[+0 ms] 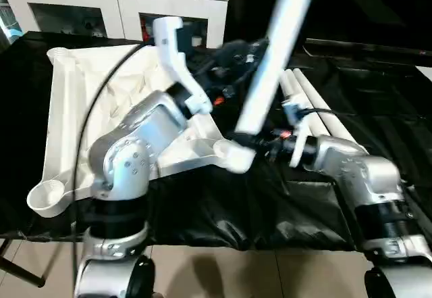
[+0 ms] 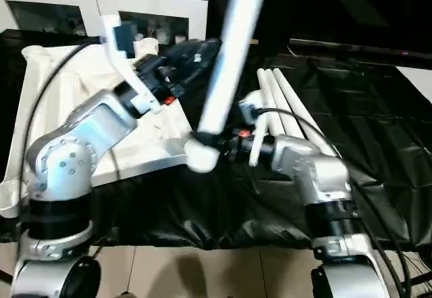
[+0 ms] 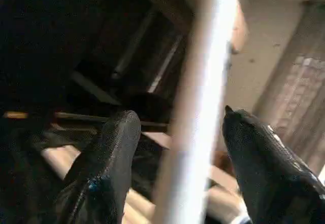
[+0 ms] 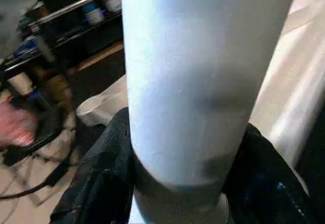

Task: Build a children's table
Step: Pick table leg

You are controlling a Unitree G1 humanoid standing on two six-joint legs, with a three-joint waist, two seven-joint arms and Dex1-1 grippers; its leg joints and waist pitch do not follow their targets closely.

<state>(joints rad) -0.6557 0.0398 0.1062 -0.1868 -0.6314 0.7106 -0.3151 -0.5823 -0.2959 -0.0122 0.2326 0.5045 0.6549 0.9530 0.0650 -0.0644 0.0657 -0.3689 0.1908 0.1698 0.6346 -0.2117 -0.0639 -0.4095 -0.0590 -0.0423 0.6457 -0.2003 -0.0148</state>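
One leg (image 1: 273, 55) is held in the air, its lower end free, leaning toward the robot. Tabletop lies ribs-up at the surface's (image 1: 378, 109) left side; spare legs (image 1: 317, 105) lie just right of it. Right end effector (image 4: 183, 173) is clamped on the leg near its lower end. Left end effector (image 3: 177, 148) has its fingers (image 3: 109, 153) apart, straddling the leg higher up without clear contact. Judgement: keep the low grip, carry the leg to a socket, steady the top. Leg's upper end is cut off.
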